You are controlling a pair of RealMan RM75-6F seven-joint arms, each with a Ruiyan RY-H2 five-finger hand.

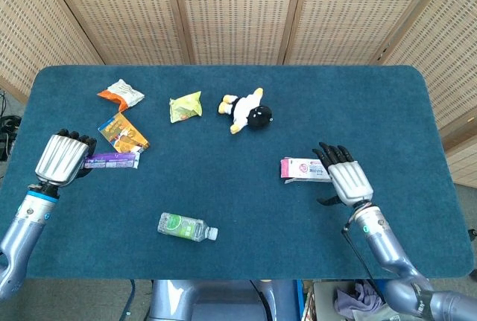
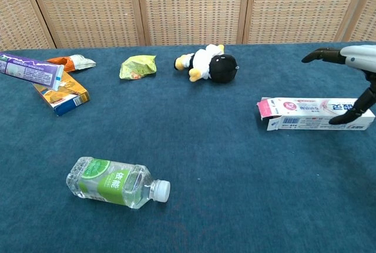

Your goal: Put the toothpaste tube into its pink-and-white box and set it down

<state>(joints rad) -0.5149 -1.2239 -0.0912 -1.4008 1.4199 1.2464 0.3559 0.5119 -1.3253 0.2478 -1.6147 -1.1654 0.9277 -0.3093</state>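
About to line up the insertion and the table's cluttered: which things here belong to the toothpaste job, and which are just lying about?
Job:
toothpaste tube, held by left hand
pink-and-white box, right hand over it

Lying about:
water bottle
plush toy
green packet
orange-and-white packet
orange snack box

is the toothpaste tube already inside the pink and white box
No, the toothpaste tube is held up by the left hand at the table's left side, far from the pink-and-white box on the right.

Bottle (image 2: 116,182) front-left, box (image 2: 305,114) right, plush toy (image 2: 208,64) behind.
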